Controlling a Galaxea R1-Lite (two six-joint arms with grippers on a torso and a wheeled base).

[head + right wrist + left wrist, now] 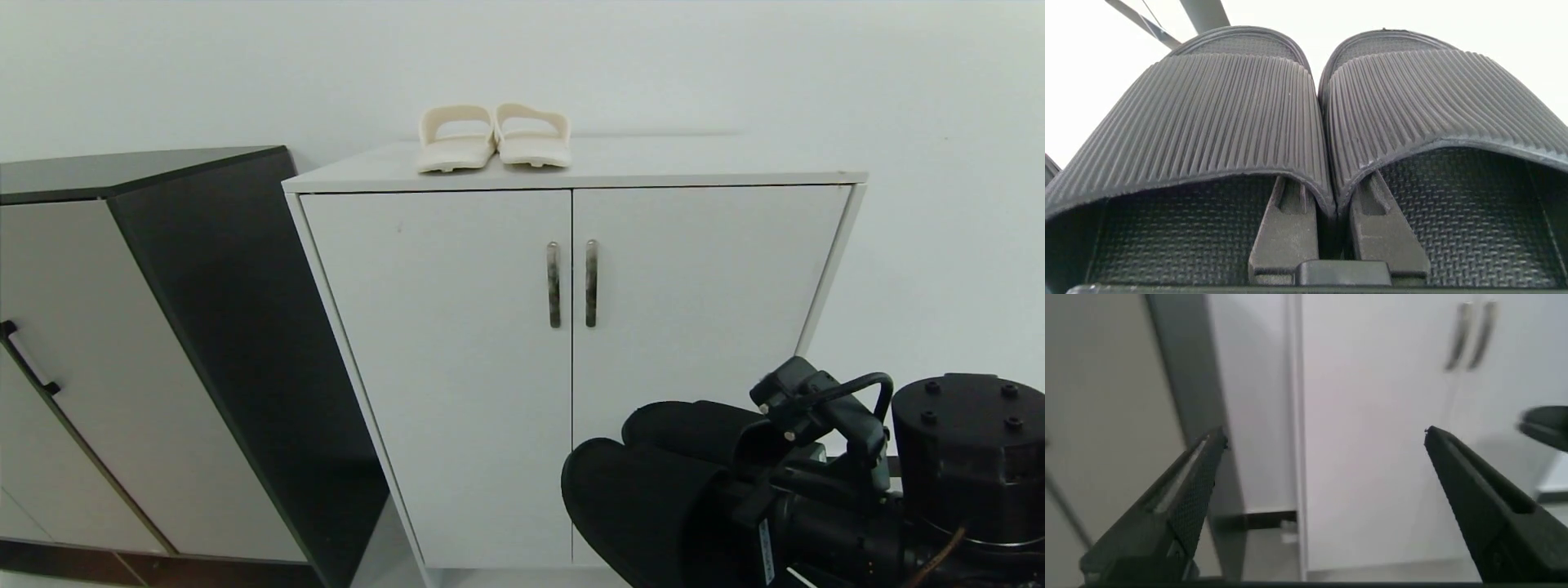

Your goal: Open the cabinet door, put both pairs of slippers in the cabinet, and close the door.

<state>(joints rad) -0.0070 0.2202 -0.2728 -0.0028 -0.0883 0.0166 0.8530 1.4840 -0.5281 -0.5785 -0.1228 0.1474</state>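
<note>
The white cabinet has both doors shut, with two metal handles at the middle seam. A cream pair of slippers rests on its top, toward the left. My right gripper is shut on a black pair of slippers, pinching their two inner walls together. It holds them low in front of the right door. In the right wrist view the black pair of slippers has ribbed straps. My left gripper is open with nothing between its fingers, back from the cabinet, pointing toward its left side.
A dark cabinet with a grey door and black handle stands close to the left of the white one. A narrow strip of floor shows between them. A plain white wall lies behind.
</note>
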